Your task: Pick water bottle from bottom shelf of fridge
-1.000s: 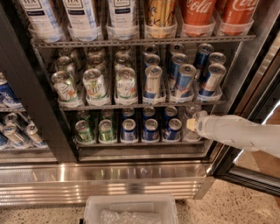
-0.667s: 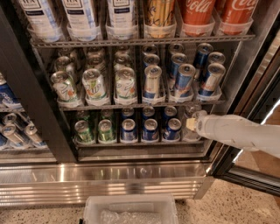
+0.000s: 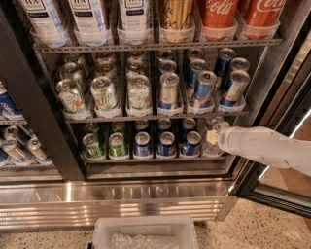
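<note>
So the fridge (image 3: 30,121) is open and we're looking down into it; the bottom shelf (image 3: 155,160) has two lanes of green cans (image 3: 92,145) on the left, three lanes of blue cans (image 3: 166,143) in the middle, and the water bottle (image 3: 209,149) sits at the front of the far right lane, right next to the last blue can; it's clear plastic and kinda hard to make out against the rack. The white arm (image 3: 265,147) comes in from the right side past the door frame, and the gripper (image 3: 213,137) is right up against the upper part of that bottle; honestly can't tell whether it's closed on it or just sitting at it, and the bottle looks like it's standing upright in its lane on the shelf. One rack up there's 7UP cans (image 3: 104,92) on the left and slim blue-silver cans (image 3: 204,87) on the right; above that, tall white-and-blue labelled bottles (image 3: 92,17), a gold can (image 3: 176,14) and Coca-Cola cans (image 3: 221,12). Below the shelves is the ribbed stainless base panel (image 3: 116,202); a clear plastic bin (image 3: 102,228) sits on the speckled floor (image 3: 262,228) just in front of it; the door (image 3: 286,199) hangs open at the lower right.
</note>
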{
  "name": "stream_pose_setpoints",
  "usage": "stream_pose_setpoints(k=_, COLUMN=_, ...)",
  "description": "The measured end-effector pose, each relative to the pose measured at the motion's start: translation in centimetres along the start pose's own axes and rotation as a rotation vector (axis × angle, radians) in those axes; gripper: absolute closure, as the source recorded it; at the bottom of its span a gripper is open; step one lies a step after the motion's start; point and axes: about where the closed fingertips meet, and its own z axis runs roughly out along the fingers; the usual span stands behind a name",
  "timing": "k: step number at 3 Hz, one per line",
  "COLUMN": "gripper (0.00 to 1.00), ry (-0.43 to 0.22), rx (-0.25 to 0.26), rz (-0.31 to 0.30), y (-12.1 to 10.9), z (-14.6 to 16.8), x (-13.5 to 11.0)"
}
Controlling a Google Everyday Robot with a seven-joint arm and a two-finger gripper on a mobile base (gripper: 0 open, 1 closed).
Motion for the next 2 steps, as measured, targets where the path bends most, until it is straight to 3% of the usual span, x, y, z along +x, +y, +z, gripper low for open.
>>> stream_pose_setpoints(k=2, gripper=1.00, ry=-0.030, rx=-0.122, rz=-0.021, y=3.2, z=-4.3, x=-2.6)
